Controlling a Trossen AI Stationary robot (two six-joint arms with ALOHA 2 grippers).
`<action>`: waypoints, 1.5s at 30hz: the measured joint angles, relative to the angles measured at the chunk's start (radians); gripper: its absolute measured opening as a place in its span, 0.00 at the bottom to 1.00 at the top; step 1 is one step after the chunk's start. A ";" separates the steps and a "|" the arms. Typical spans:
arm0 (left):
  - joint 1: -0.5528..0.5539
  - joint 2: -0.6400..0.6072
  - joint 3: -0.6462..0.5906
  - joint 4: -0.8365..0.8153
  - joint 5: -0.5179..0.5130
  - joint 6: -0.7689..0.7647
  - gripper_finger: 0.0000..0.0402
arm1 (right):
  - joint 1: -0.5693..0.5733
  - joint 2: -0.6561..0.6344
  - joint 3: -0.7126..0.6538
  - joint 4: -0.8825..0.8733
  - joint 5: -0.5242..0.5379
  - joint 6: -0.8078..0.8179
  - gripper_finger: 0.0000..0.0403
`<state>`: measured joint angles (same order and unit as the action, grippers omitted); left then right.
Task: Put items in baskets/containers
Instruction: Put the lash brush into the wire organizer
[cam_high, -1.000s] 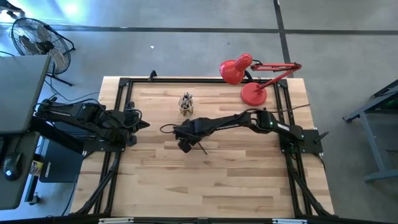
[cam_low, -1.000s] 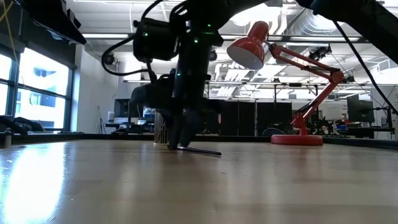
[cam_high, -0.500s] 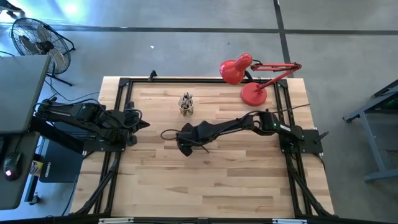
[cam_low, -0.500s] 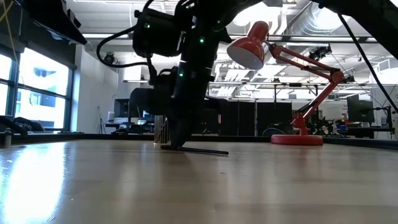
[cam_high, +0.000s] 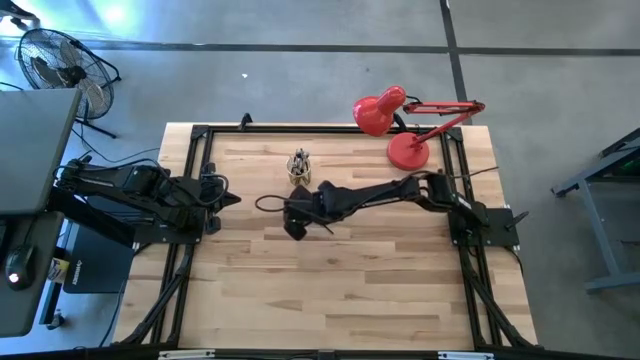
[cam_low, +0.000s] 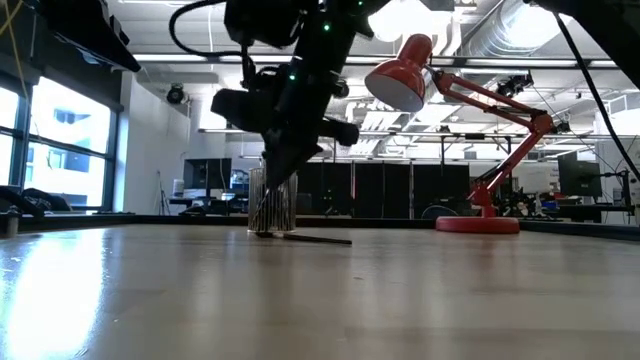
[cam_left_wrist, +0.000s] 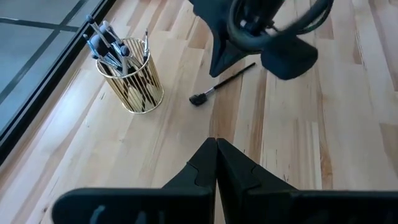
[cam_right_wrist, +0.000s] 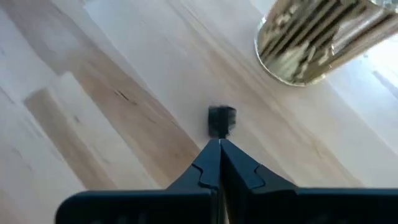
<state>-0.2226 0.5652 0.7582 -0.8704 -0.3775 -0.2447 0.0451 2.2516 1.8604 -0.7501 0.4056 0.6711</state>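
Overhead, shows right gripper (cam_high: 297, 224) pinched together mid-table (cam_high: 380, 270), just short of cup (cam_high: 298, 170). Puts left gripper (cam_high: 232, 200), also closed, near the left edge, farther off.

Low down, finds stick (cam_low: 312, 239) flat on the wood, long axis crossing in front of cup.

From left wrist, places stick near cup, apart.

From right wrist, shows its head just beyond closed tips, seemingly ungripped.

Leaves open room behind.

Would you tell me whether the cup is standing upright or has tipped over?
Upright: the cup stands on its base, with sticks poking from its top.
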 joint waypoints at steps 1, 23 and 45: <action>0.000 0.000 0.000 0.000 0.000 0.000 0.00 | -0.002 -0.004 0.001 0.005 -0.001 -0.006 0.00; 0.000 0.266 -0.001 0.138 0.002 0.031 0.00 | 0.032 -0.230 -0.313 0.010 -0.202 -0.047 0.00; 0.246 0.873 0.078 0.604 0.165 0.394 0.02 | 0.082 -1.098 -1.404 0.761 -0.169 0.159 0.00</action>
<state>0.0232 1.4385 0.8365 -0.2662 -0.2128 0.1493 0.1272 1.1532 0.4564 0.0109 0.2361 0.8304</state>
